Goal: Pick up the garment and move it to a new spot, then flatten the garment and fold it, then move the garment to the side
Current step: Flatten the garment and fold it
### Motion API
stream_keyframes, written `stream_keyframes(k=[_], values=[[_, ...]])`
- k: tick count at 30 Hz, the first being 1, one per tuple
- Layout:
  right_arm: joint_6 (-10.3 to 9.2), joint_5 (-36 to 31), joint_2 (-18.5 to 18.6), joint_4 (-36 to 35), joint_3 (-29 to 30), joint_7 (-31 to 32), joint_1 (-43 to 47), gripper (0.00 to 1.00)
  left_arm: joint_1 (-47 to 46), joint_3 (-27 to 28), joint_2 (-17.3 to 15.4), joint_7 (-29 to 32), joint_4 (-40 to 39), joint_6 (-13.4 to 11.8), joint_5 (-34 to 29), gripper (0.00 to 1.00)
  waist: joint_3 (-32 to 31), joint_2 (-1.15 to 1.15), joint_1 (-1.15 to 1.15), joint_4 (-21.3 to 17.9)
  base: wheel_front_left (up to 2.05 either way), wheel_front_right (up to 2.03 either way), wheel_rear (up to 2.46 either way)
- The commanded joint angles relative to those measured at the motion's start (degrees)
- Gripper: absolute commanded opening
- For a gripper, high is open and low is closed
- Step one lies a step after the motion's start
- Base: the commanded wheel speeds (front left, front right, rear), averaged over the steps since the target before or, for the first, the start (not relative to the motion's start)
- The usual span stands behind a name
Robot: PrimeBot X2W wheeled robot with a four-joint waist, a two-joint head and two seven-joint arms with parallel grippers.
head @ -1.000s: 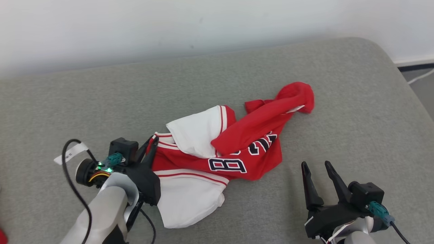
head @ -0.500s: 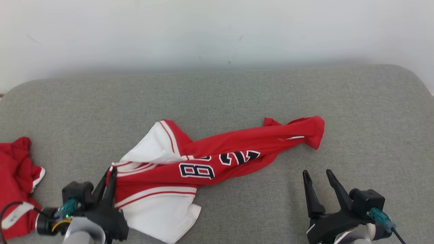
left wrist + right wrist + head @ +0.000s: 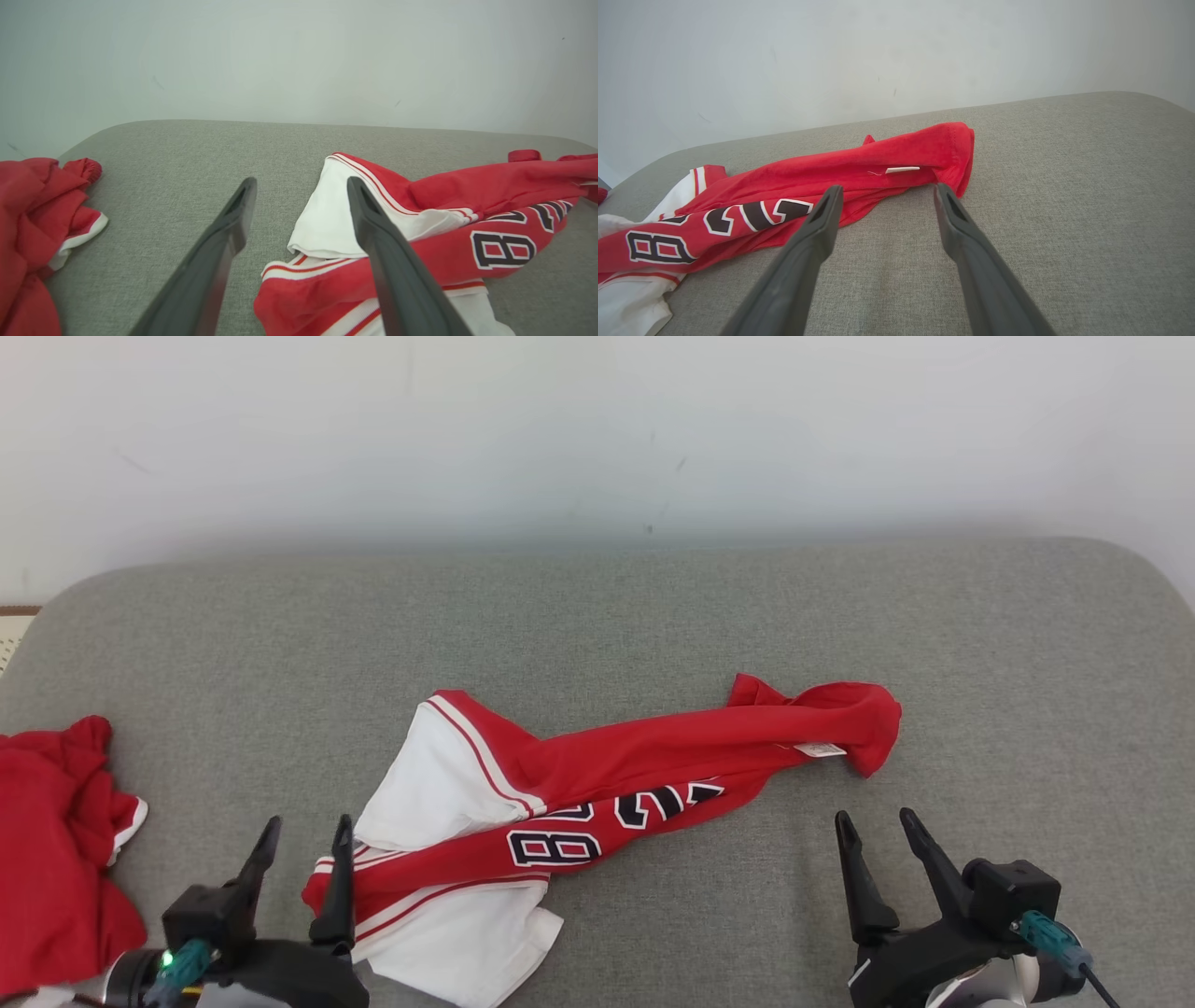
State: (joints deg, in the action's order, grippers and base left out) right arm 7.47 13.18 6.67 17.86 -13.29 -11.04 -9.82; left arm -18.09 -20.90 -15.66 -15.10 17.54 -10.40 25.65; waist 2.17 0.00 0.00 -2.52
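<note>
- In the middle of the gray cushion [image 3: 597,616]: a red and white shirt [image 3: 653,756], bunched into a long twist, lying loose.
- Red end of the shirt off to the right, with a small white tag [image 3: 822,749] on it; white part with red stripes to the left and nearer.
- On the red cloth: big dark numbers [image 3: 555,847] with white edges, partly hidden in the folds.
- Left claw [image 3: 307,823] at the lower left: wide open, nothing in it, right by the shirt's near-left corner, one finger in front of the cloth. Touching or not: cannot tell.
- Right claw [image 3: 875,817] at the lower right: wide open too, nothing in it, near the shirt's red end, over bare cushion.
- At the far left of the cushion: another red cloth [image 3: 56,831] in a heap, well apart from the shirt.
- Behind it all: a plain pale wall [image 3: 560,429].
</note>
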Motion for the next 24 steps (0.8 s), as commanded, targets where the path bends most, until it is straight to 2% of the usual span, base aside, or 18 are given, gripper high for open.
stream_keyframes(k=[1, 6, 11, 18, 24], values=[[0.04, 0.1, 0.2, -0.1, -0.1, 0.1, 0.7, 1.00, 1.9, 0.8, 0.3, -0.1, -1.0, -0.3, -0.6, 1.00, -0.1, 0.00, 0.00, 0.0, 0.00, 0.00, 0.00], [0.04, 0.3, 0.3, -0.4, 0.1, 0.2, 1.3, 1.00, 7.7, 4.2, 2.8, -0.1, -6.4, -0.4, -3.1, 1.00, -0.4, 0.00, 0.00, 0.1, 0.00, 0.00, 0.00], [0.04, 0.4, 0.4, -0.6, 0.7, 0.3, 1.3, 1.00, 12.6, 5.0, 6.0, -0.1, -7.9, 0.7, -5.1, 1.00, -0.3, 0.00, 0.00, 0.5, 0.00, 0.00, 0.00], [0.04, 0.1, 0.0, -0.8, 0.5, 0.5, 0.8, 1.00, 14.7, 3.1, 9.3, -0.1, -3.4, 3.7, -7.1, 1.00, 0.3, 0.00, 0.00, 0.7, 0.00, 0.00, 0.00], [0.04, 0.5, 0.5, -0.9, 0.1, 0.6, 0.1, 1.00, 13.9, 2.4, 10.8, -0.1, 1.2, 4.7, -8.3, 1.00, 0.9, 0.00, 0.00, -0.1, 0.00, 0.00, 0.00]])
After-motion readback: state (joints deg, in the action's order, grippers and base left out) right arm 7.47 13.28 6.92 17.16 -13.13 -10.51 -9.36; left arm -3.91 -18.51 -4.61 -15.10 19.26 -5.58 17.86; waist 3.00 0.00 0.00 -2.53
